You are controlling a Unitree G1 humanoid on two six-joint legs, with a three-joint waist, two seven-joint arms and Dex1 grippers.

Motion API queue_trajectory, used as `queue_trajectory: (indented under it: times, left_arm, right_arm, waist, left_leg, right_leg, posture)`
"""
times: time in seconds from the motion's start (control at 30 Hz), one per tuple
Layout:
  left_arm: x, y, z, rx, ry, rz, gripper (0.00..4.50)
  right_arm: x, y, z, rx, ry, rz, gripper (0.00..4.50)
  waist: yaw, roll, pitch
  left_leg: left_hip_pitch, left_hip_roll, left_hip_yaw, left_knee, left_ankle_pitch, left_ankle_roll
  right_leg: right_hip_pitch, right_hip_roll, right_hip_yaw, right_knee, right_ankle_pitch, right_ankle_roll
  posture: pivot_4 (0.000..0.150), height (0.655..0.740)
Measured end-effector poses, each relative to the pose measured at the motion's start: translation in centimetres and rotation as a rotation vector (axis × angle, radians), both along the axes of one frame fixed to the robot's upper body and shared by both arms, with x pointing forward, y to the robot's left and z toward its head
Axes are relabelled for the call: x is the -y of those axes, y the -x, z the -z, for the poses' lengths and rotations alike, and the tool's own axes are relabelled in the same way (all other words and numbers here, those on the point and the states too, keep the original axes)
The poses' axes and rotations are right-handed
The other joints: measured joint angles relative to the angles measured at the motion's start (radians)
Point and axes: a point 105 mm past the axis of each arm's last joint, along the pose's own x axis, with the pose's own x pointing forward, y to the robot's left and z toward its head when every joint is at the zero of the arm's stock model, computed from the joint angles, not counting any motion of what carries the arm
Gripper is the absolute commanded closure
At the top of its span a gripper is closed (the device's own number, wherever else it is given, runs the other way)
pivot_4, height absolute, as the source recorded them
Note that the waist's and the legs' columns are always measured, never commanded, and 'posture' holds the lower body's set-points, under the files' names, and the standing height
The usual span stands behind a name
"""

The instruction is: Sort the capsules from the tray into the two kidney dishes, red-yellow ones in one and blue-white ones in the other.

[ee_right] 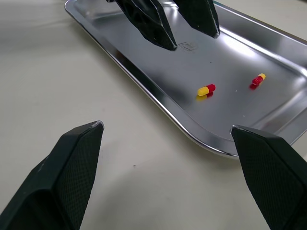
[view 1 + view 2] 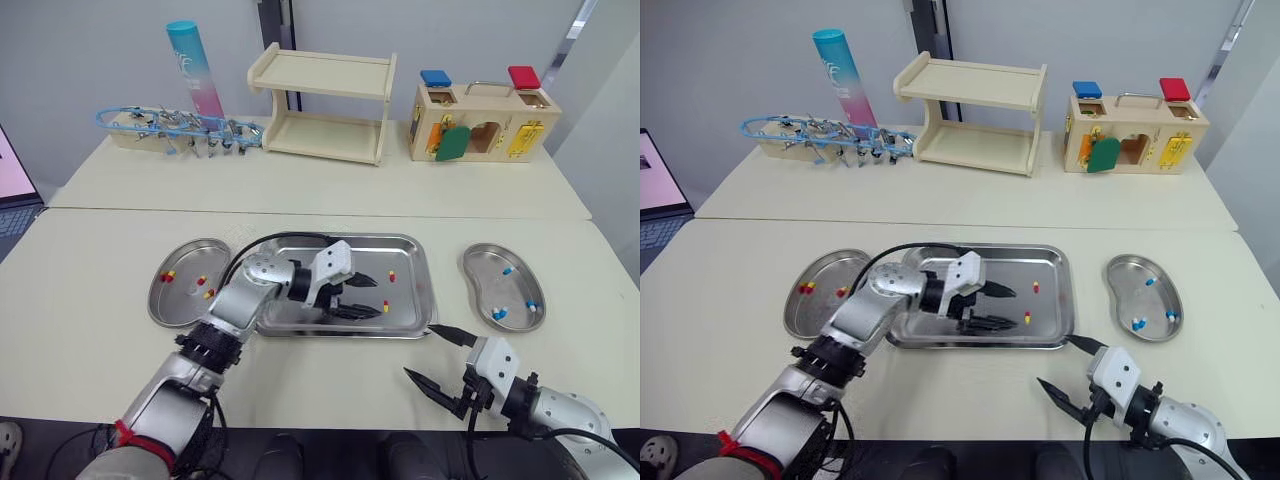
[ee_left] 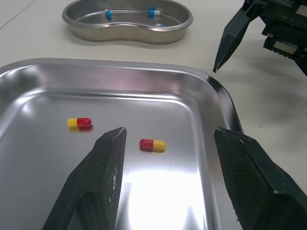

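While hovering low over the steel tray (image 2: 405, 312) at centre frame, holds the left gripper (image 2: 362, 296) partly open, black fingers (image 3: 108, 163) spread and gripping nothing. Straddles a red-yellow capsule (image 3: 152, 144) between those fingers without touching it, on the tray floor near the right-hand rim. Shows that capsule as a small glossy pill, half red and half yellow, lying on its side and mirrored faintly in the polished steel. Shows a second red-yellow capsule (image 3: 79, 122), the same two-tone kind, a little apart on the same floor, outside the fingers' span.

Poses the right gripper (image 2: 420, 350) at lower right of frame, just off the tray's near right corner and above bare table (image 2: 100, 350), jaws far apart and empty.

Counts three sorted red-yellow capsules (image 2: 200, 281) in the left-frame kidney dish (image 2: 160, 310), just beside the tray, and four blue-white capsules (image 2: 507, 270) in the right-frame kidney dish (image 2: 470, 262), set slightly apart from the tray's right edge.

Takes in, along the top of the frame, a pale wooden shelf (image 2: 322, 105), a latch box (image 2: 483, 122) topped with blue and red blocks, and a teal-and-pink tube (image 2: 195, 68).
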Motion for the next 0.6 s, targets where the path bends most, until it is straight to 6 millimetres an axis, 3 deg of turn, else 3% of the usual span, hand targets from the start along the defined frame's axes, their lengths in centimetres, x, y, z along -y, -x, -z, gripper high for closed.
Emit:
queue_trajectory:
  times: [0.33,0.6]
  left_arm:
    - [2.1,-1.2,2.4,-0.025,-0.049,0.005,1.55]
    - [3.5,-1.1,3.1,-0.002,-0.075,0.027,1.55]
  right_arm:
    - [-0.3,0.5,-0.3,-0.007,-0.004,0.025,0.0]
    - [-0.5,0.5,-0.4,-0.018,-0.003,0.037,0.0]
  waist:
    - [0.001,0.0,0.0]
    - [0.001,0.0,0.0]
  left_leg:
    - [0.0,0.0,0.0,0.0,0.0,0.0]
    - [0.0,0.0,0.0,0.0,0.0,0.0]
  right_leg:
    - [0.0,0.0,0.0,0.0,0.0,0.0]
    - [0.0,0.0,0.0,0.0,0.0,0.0]
  posture:
    - [0.15,0.74]
    - [0.15,0.74]
